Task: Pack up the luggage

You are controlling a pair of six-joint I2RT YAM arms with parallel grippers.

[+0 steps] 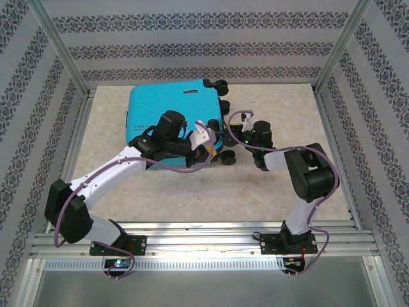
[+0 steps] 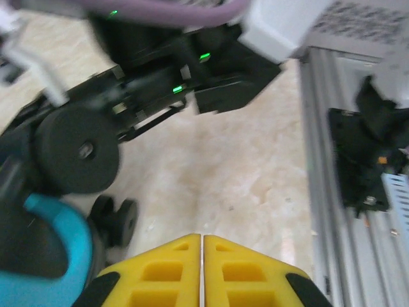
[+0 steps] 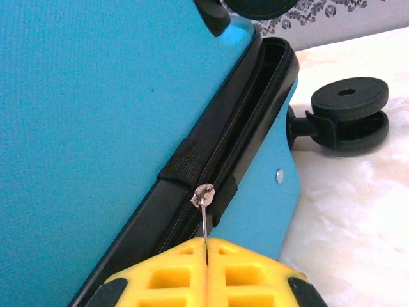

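The turquoise luggage lies closed flat on the table at the back, its black wheels pointing right. My right gripper is shut on the thin metal zipper pull of the silver slider, on the black zipper band along the luggage edge. My left gripper hovers over bare table by the luggage's near right corner, its yellow fingers pressed together with nothing between them. In the top view both grippers meet by that corner: left gripper, right gripper.
A black wheel stands right of the zipper, another wheel left of my left gripper. The right arm's black wrist crosses above it. Aluminium rails run along the near edge, and patterned walls enclose the table.
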